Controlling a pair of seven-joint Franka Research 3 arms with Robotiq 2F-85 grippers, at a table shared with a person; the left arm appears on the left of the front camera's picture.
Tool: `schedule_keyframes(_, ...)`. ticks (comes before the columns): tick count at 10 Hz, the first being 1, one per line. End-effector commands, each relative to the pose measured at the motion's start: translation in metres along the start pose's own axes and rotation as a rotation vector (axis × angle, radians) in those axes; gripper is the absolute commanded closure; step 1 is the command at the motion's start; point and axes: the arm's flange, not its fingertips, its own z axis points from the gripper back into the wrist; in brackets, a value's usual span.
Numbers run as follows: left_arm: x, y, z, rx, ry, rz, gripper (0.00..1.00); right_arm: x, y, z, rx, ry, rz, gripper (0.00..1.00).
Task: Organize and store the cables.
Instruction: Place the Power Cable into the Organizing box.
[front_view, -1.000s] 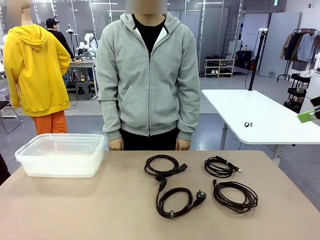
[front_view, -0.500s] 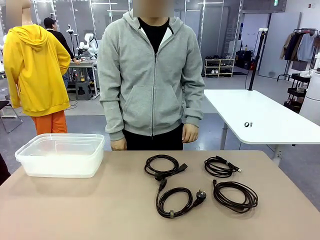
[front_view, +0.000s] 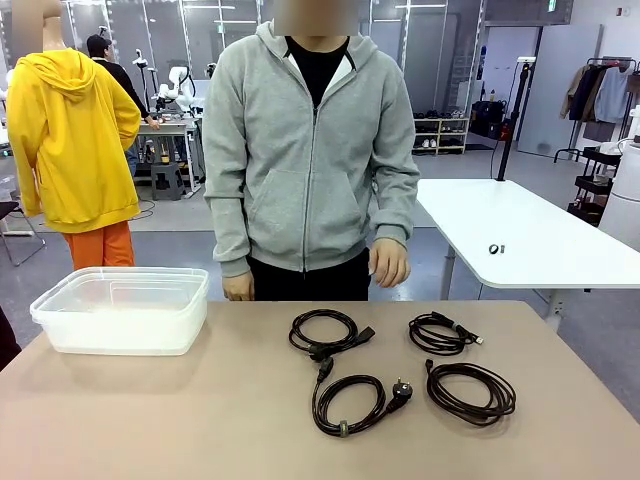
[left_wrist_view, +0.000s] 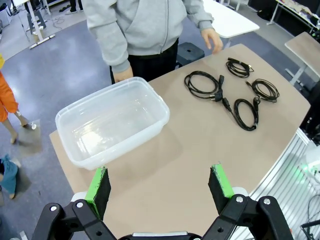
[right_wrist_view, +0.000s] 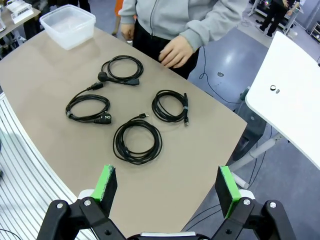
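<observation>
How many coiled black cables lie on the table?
4. Far-left cable, far-right cable, near-left cable and near-right cable, all right of the clear tub. None appears hidden.

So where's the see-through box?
In the front view, the clear box sits on the table's far-left part, apart from the nearest cable coil to its right.

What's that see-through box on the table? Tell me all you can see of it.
The box is a rectangular tub of clear plastic with rounded corners and a thickened rim, no lid on it. It stands upright and looks empty, near the far left corner of the table, touching only the tabletop, apart from the cables.
</observation>
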Motion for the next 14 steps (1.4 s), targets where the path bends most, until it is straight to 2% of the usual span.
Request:
schedule_keyframes(1, 0.0007, 0.0002, 0.0013, 0.000, -0.001, -0.002, 0.00, -0.0005, -0.0001, 0.0006, -0.001, -0.002, 0.000, 0.00)
schedule_keyframes(14, 0.0007, 0.0002, 0.0013, 0.000, -0.001, -0.002, 0.00, -0.0005, -0.0001, 0.0006, -0.001, -0.002, 0.000, 0.00)
